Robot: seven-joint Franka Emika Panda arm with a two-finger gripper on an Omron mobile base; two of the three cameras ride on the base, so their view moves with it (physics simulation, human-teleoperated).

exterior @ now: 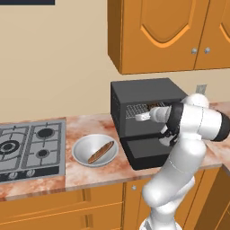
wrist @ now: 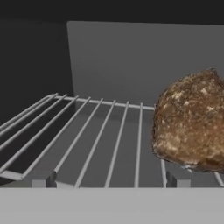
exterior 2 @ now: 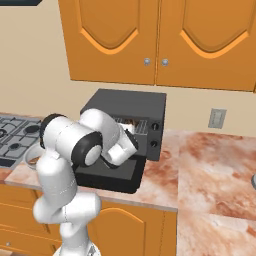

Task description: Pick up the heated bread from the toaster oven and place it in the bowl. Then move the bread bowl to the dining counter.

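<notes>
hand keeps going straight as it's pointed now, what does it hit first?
Probably the toaster oven's back wall. In the hand view the hand points over the wire rack into the cavity, and the heated bread sits right of its centre line. Depth is unclear, so the right finger might brush the bread first.

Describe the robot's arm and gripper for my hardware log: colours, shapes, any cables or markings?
The arm is glossy white, built of rounded tubular links with dark joint rings. The gripper ends in two small grey blocky fingertips. No cables or markings show.

1 toaster oven (exterior: 148, 121), 1 bowl (exterior: 95, 150), 1 heated bread (wrist: 190, 122), 1 baguette (exterior: 100, 152), 1 hob (exterior: 30, 148).
</notes>
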